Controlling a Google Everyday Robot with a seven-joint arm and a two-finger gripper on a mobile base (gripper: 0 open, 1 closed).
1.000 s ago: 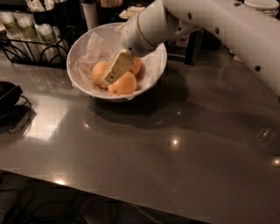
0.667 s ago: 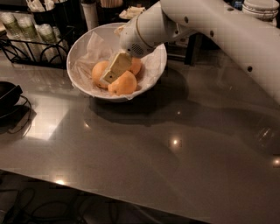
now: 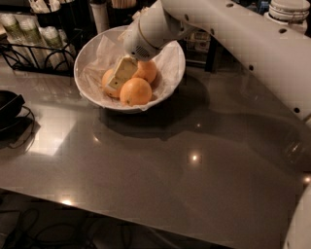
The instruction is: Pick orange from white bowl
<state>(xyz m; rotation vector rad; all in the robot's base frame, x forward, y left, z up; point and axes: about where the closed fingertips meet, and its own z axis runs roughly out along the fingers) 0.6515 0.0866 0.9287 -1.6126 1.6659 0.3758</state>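
Fingers [image 3: 121, 73] first: only one pale slab of them shows, slanted down among the fruit inside the white bowl [image 3: 86, 95]. Whether the pair is spread, closed or already pinching fruit cannot be told from this angle.

On progress, I cannot confirm whether the reach is still under way or a grasp has been made, but I judge the lift yet to come. No orange is out of the bowl, and all three sit low in the crinkled paper [image 3: 170, 63].

In front of the bowl, the table [image 3: 194, 194] shows a broad glossy stretch of bare surface running to its near edge, which is the widest open room in view. To the left of the bowl as seen, a black object [image 3: 7, 104] with cables lies well apart from the rim.

Inside the bowl, the front orange [image 3: 136, 91] rests near the front wall. The left orange [image 3: 107, 78] is just behind it, touching the visible slab. The far orange [image 3: 148, 70] sits right under the wrist. The gripper [image 3: 117, 80] is down between the left and far oranges. The arm [image 3: 252, 48] comes in over the bowl's right rim.

Behind the bowl, a wire rack [image 3: 34, 53] of bottles and some dark holders [image 3: 53, 12] stand near the far rim, so that side is tight. A lift would probably do best going straight up past the sloping wall and loose paper, then toward the front of the bowl.
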